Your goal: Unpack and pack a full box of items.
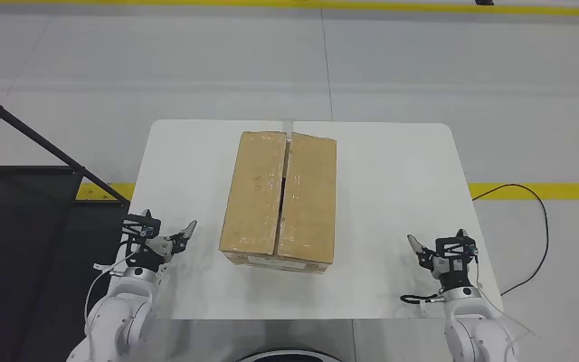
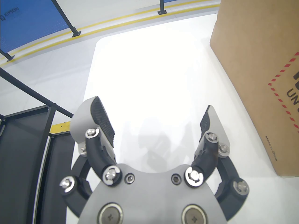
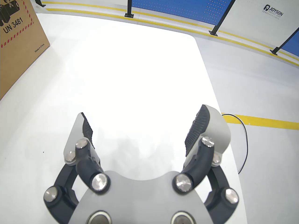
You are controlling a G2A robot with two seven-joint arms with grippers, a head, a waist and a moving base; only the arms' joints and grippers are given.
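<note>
squarely closed brown cardboard box [image 1: 280,199].

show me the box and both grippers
box [image 1: 262,195], top view, on a closed top flap
left gripper [image 2: 153,108], left wrist view, between its open fingertips
right gripper [image 3: 143,111], right wrist view, between its open fingertips
</note>
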